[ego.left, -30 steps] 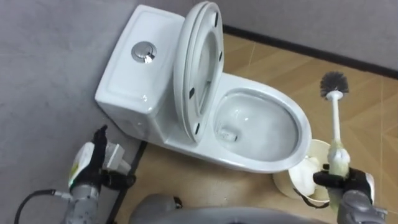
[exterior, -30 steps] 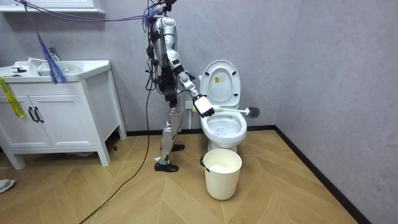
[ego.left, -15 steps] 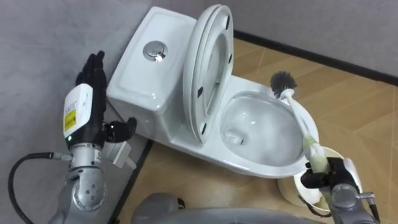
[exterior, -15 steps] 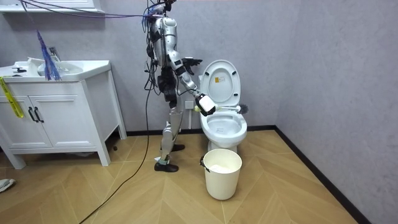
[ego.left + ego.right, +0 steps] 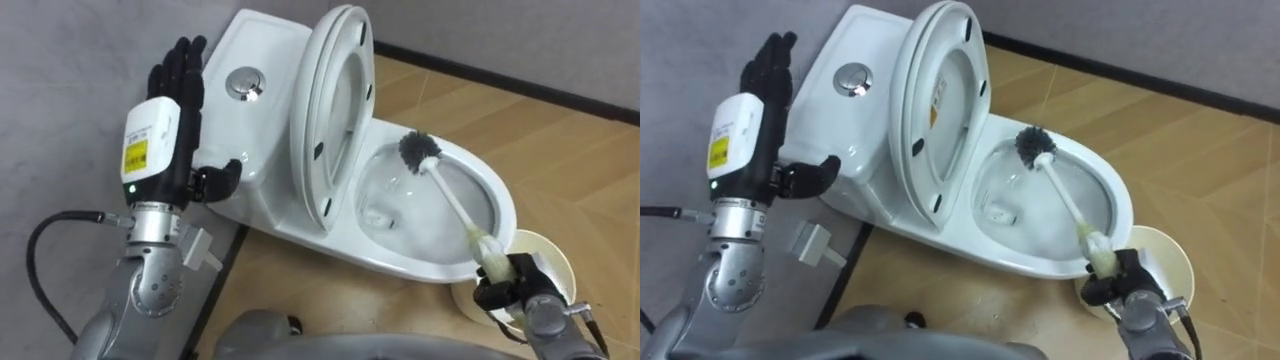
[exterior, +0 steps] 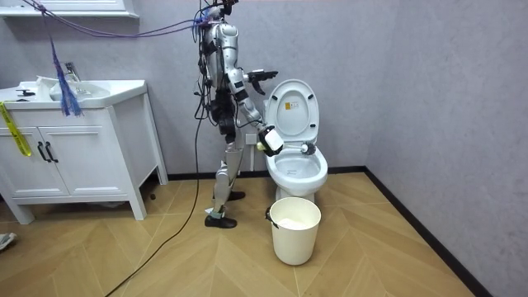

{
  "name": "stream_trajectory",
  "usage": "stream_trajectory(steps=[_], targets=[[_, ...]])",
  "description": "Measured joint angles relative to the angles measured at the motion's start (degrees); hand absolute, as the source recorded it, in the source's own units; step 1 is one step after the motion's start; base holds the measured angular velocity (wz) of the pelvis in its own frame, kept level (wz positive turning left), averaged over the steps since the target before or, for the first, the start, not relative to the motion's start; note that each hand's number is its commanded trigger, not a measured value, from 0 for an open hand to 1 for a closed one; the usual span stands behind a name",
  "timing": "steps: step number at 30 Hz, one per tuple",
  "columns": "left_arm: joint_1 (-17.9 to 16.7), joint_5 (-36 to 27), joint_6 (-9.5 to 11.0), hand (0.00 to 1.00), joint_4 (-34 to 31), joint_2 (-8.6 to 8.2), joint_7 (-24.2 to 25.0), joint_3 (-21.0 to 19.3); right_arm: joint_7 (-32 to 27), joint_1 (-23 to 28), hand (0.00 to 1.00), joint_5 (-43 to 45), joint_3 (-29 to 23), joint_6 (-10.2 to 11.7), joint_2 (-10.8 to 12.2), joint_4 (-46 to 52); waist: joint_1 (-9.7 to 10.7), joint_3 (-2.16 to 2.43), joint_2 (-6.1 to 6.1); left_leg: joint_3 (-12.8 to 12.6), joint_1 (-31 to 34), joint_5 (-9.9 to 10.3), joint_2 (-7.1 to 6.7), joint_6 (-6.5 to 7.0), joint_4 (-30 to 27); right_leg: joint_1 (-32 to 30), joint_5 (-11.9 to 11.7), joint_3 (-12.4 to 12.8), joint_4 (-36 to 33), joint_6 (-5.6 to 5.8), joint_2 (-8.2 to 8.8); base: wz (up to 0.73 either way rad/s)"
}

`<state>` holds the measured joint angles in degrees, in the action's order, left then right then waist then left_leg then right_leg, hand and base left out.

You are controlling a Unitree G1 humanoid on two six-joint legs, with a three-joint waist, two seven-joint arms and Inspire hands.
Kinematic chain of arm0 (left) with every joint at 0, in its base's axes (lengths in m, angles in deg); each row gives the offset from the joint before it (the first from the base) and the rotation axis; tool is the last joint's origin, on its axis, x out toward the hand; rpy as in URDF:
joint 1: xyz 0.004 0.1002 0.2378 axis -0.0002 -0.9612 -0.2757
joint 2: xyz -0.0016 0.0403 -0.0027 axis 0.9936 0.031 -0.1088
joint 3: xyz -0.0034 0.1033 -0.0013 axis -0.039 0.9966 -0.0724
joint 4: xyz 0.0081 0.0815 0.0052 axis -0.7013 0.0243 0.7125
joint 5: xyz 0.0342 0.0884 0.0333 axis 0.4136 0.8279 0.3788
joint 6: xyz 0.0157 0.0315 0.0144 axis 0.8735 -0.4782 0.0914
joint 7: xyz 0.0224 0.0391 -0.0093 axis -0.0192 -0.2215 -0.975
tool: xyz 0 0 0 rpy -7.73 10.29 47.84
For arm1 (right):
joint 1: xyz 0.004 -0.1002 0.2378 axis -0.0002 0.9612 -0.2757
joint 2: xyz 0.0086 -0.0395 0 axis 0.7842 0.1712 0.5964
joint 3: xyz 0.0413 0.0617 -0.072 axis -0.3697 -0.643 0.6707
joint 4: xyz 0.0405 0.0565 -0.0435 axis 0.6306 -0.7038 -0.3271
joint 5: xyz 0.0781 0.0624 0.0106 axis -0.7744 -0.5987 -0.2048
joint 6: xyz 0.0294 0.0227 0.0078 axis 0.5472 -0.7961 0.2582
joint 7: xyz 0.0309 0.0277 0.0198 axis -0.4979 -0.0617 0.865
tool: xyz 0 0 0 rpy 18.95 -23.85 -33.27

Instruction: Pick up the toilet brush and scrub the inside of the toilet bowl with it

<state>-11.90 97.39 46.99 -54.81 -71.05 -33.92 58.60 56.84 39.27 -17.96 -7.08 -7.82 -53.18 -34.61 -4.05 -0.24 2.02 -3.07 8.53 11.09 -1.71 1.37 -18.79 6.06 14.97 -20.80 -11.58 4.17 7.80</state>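
The white toilet (image 5: 470,265) stands against the grey wall with its lid and seat (image 5: 333,100) raised upright. My right hand (image 5: 515,290) is shut on the handle of a toilet brush (image 5: 455,205) at the lower right. The dark bristle head (image 5: 420,150) hangs over the open bowl, near its back. My left hand (image 5: 170,110) is raised, fingers straight and open, beside the cistern (image 5: 250,60) with its round flush button (image 5: 241,84). In the room view I stand beside the toilet (image 6: 297,169), left hand (image 6: 262,76) up, right hand (image 6: 271,140) over the bowl.
A cream bucket (image 6: 294,227) stands on the wood floor in front of the toilet, and its rim (image 5: 545,255) shows beside my right hand. A white sink cabinet (image 6: 74,153) stands at the room view's left. A small white box (image 5: 200,250) is fixed on the wall beside the toilet.
The brush has swung down and left, from pointing up beside the bowl to its head over the bowl. My left hand has risen from low beside the cistern to up beside it.
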Motion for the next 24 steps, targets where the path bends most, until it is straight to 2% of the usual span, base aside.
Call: stream_trajectory(steps=[5, 11, 13, 18, 21, 24], targets=[[0.07, -2.41, 0.01, 0.0, 0.22, 0.03, 3.28, 2.9, 0.04, -0.44, 1.0, -0.08, 0.02, 0.01, -0.05, -2.07, 1.62, -0.27, 0.27, -0.32, -0.13, 0.0, 0.09, -0.01, 0.33, -0.22, 0.0, 0.34, 0.0, 0.0, 0.01, -0.05], [0.61, -3.76, 0.1, 0.0, 3.06, 0.04, 5.18, 4.76, 0.04, -1.16, 1.0, 1.33, 0.03, -0.13, -0.11, -2.29, 2.21, -0.43, 0.54, -1.51, 0.47, 0.0, 0.36, 0.0, 0.41, -1.7, -0.02, 1.75, -0.26, -0.03, 0.1, -0.13], [1.67, -3.9, -0.02, 0.0, 5.98, 0.1, 6.63, 5.8, 0.07, -2.24, 1.0, 3.59, 0.38, -0.48, -0.21, -2.35, 2.23, -0.31, 0.31, -1.6, 1.84, -0.05, 0.95, -0.01, 0.29, -3.35, -0.09, 1.77, -0.92, -0.15, 0.07, -0.03], [2.63, -4.64, -0.48, 0.0, 10.96, 0.26, 9.57, 6.43, 0.32, -4.35, 1.0, 11.9, 0.69, -1.2, -0.77, -2.37, 1.99, -0.31, 0.25, -1.67, 4.99, -0.35, 0.91, 0.06, -0.19, -6.78, -0.19, 1.78, -1.77, -0.32, 0.02, 0.0], [4.12, -4.64, 1.13, 0.0, 13.28, 0.7, 9.85, 7.13, 0.8, -6.79, 1.0, 16.96, 2.37, -1.53, -1.91, -3.13, 1.23, -0.36, 0.19, -1.46, 6.66, -0.56, 0.93, 0.07, -0.67, -8.46, -0.22, 1.59, -2.39, -0.36, -0.02, 0.01], [6.99, -4.61, 3.21, 0.0, 16.13, 0.71, 9.57, 8.66, 0.63, -9.72, 1.0, 20.84, 2.76, -1.59, -4.54, -4.42, 0.02, -0.77, -0.49, -1.41, 9.16, -0.75, 1.0, 0.31, -1.66, -10.39, -0.3, 0.73, -2.98, -0.49, 0.02, 0.1]])
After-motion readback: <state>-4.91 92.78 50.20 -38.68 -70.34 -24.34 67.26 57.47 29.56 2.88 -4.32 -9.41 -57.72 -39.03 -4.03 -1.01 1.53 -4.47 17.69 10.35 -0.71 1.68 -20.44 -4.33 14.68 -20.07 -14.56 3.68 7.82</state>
